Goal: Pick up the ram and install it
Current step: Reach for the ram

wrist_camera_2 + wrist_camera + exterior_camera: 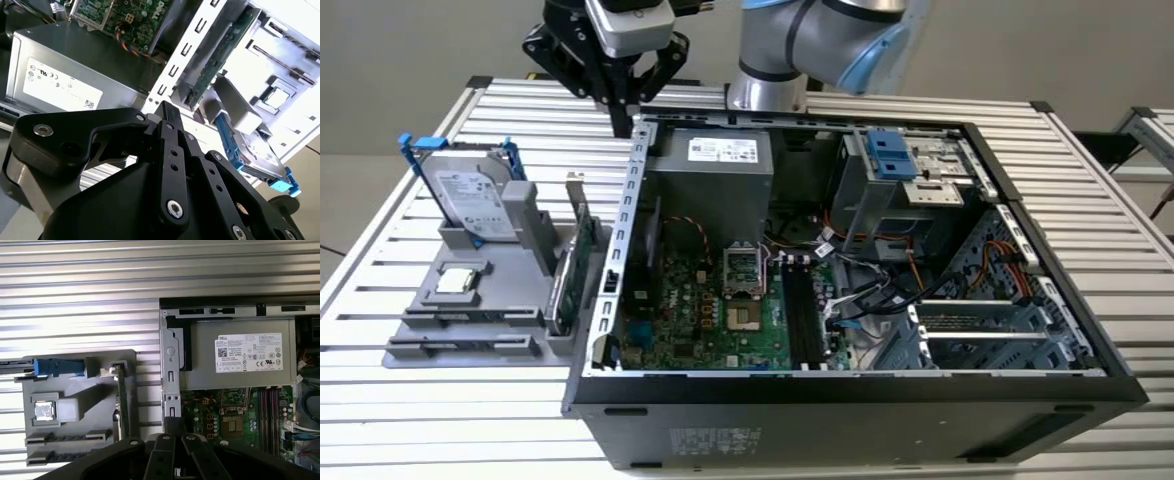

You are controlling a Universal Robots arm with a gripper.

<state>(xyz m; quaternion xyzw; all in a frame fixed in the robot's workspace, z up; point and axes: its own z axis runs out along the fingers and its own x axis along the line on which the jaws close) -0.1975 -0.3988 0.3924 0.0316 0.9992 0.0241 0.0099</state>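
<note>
My gripper [624, 118] hangs above the table at the far corner of the open computer case [607, 390], beside the grey power supply [714, 165]. Its black fingers [168, 110] are pressed together with nothing between them, and their tip [175, 421] sits over the case's side wall. The ram is hidden; I cannot pick it out in any view. The long black memory slots [801, 315] lie on the green motherboard [707, 320] inside the case. Two narrow slots [467, 320] cross the front of the grey fixture [507, 255] on the exterior view's left.
On the fixture stand a silver hard drive in a blue frame [467, 195] and a green expansion card with a metal bracket [580, 265]; a square chip [458, 281] lies flat. Cables [881, 290] and drive bays [914, 160] crowd the case's right side. The table is slatted aluminium [400, 420].
</note>
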